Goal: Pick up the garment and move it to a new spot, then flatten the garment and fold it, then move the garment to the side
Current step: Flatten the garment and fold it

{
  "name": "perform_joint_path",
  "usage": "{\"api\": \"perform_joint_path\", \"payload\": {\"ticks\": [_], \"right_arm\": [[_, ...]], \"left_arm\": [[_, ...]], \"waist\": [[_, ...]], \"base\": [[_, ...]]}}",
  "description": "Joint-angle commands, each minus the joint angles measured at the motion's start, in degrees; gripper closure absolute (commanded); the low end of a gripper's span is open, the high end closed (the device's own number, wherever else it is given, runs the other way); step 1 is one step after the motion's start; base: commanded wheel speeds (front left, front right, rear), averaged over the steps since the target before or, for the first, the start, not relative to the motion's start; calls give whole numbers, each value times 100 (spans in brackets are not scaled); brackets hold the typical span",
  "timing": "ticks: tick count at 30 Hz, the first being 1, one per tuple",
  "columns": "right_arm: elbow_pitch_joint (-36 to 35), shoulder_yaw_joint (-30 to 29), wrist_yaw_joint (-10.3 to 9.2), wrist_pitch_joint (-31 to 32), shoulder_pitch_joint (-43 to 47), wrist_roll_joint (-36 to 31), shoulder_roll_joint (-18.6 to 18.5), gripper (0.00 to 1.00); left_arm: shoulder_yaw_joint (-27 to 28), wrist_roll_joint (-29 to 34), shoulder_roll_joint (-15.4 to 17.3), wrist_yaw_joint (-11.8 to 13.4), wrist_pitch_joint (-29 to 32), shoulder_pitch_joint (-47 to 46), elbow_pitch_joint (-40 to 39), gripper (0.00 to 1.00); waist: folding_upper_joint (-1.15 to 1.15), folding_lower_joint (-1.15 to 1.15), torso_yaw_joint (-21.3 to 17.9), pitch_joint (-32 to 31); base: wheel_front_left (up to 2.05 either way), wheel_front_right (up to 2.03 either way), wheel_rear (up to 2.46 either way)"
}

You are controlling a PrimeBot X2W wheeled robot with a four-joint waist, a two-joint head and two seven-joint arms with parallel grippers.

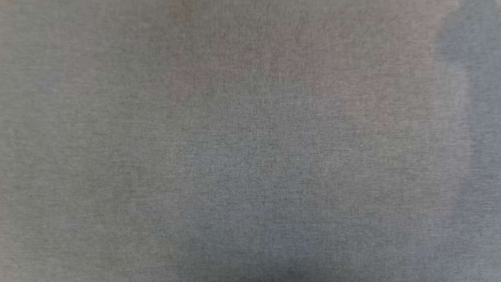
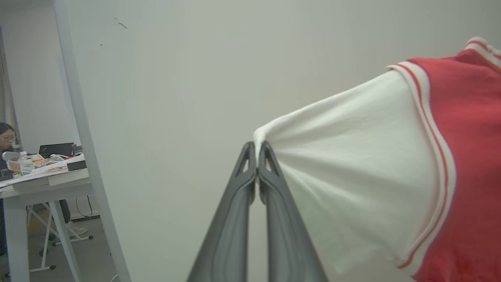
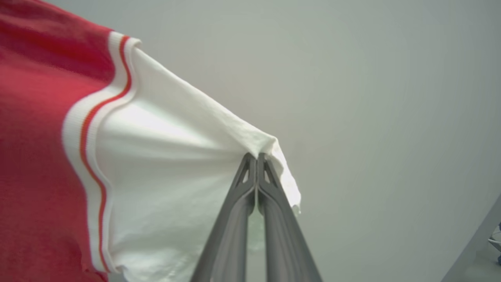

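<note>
The garment (image 2: 462, 156) is a red shirt with white sleeves and red-and-white stripe trim, held up in the air in front of a pale wall. In the left wrist view my left gripper (image 2: 257, 147) is shut on the tip of one white sleeve (image 2: 352, 164), which is pulled taut toward the fingers. In the right wrist view the garment (image 3: 35, 137) spreads to the left, and my right gripper (image 3: 257, 156) is shut on the edge of the other white sleeve (image 3: 164, 164). The chest lettering is out of view.
The head view is a blurred, close grey woven surface (image 1: 250, 141). In the left wrist view a pale upright post (image 2: 84, 137) stands left of the gripper. Beyond it a person (image 2: 6, 137) sits at a cluttered white desk (image 2: 43, 184).
</note>
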Motion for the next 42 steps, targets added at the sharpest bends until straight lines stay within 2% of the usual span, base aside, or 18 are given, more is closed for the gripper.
{"api": "perform_joint_path", "payload": {"ticks": [1, 9, 16, 26, 31, 42], "right_arm": [[205, -21, -12, -125, -267, -78, 15, 100], [1170, 149, -12, -822, -1149, -236, 361, 100], [1564, 512, -12, -1188, -955, 2, 433, 100], [1637, 991, -12, -1504, 213, 570, 264, 100], [1635, 1066, -12, -1649, 1107, 920, 174, 100], [1459, 1283, -12, -1779, 3203, 1620, 47, 100]], "left_arm": [[6, 78, -100, -21, -185, -294, 254, 100], [-191, 279, -534, -242, -1021, -1129, 1648, 100], [-335, 286, -781, -409, -1289, -804, 2098, 100], [-157, 227, -1162, -488, -1322, 802, 1680, 100], [19, 184, -1350, -501, -1322, 1872, 1515, 100], [-82, -6, -1579, -512, -1323, 3962, 1609, 100]], "waist": [[0, -1, 12, 700], [0, -1, 63, 1025], [0, -1, 128, 969], [0, -1, 197, 458], [0, -1, 216, 10], [0, -1, 252, -1041]], "base": [[0, 0, 0], [0, 0, 0], [0, 0, 0], [0, 0, 0], [0, 0, 0], [0, 0, 0]]}}
